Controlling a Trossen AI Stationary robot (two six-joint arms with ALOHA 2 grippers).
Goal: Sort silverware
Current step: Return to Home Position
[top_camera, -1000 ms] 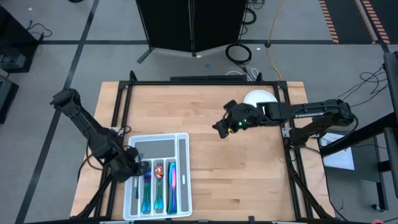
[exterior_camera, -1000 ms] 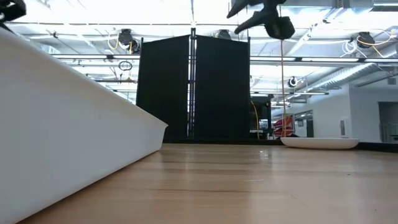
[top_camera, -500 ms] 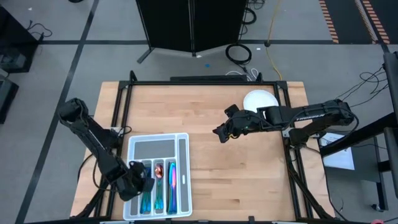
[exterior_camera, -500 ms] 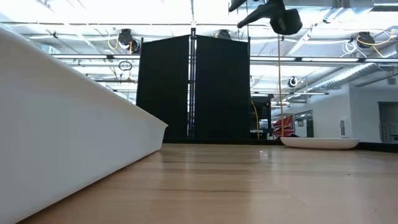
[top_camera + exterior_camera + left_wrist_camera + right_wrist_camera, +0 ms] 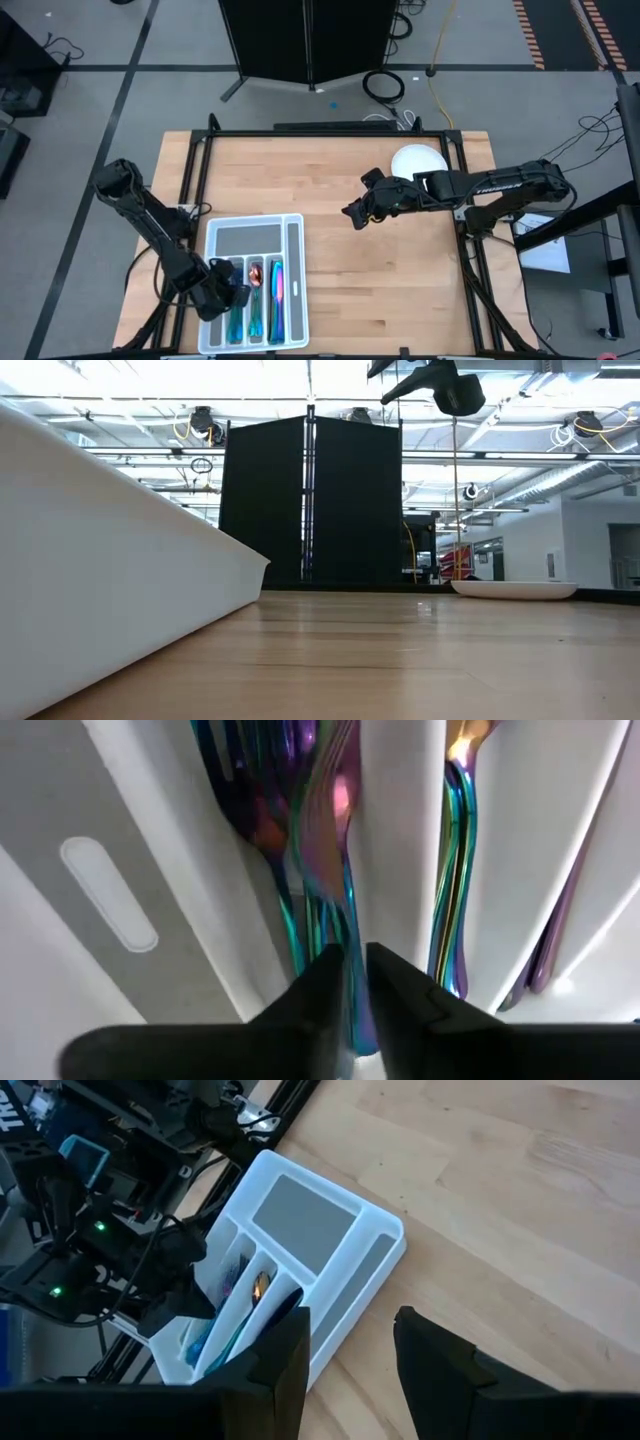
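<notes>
The white compartmented tray (image 5: pixel 290 235) sits at the table's near left, with iridescent silverware (image 5: pixel 258 300) lying lengthwise in its slim compartments. My left gripper (image 5: pixel 229 294) reaches down into the second from the left of these compartments. In the left wrist view its fingers (image 5: pixel 356 982) stand almost together over a bundle of teal and purple pieces (image 5: pixel 318 840), with one slim handle between them. My right gripper (image 5: pixel 352 213) hangs open and empty above the table's middle, also seen in the right wrist view (image 5: pixel 350 1350) and high in the low view (image 5: pixel 385 372). My left gripper has the handle of one iridescent piece (image 5: pixel 357 1028) in the narrow gap between its two fingers, near the handle's free end. The fingers come steeply from above. The piece lies along the compartment on the other pieces there.
A round white plate (image 5: pixel 418 160) sits at the table's far right, also visible in the low view (image 5: pixel 515 589). The tray's wide far compartment (image 5: pixel 245 238) and its right strip (image 5: pixel 294 240) hold nothing. Bare wood lies between the tray and the plate.
My left gripper has moved toward the table's near edge and sunk into the tray's second slim compartment from the left, then stayed there.
</notes>
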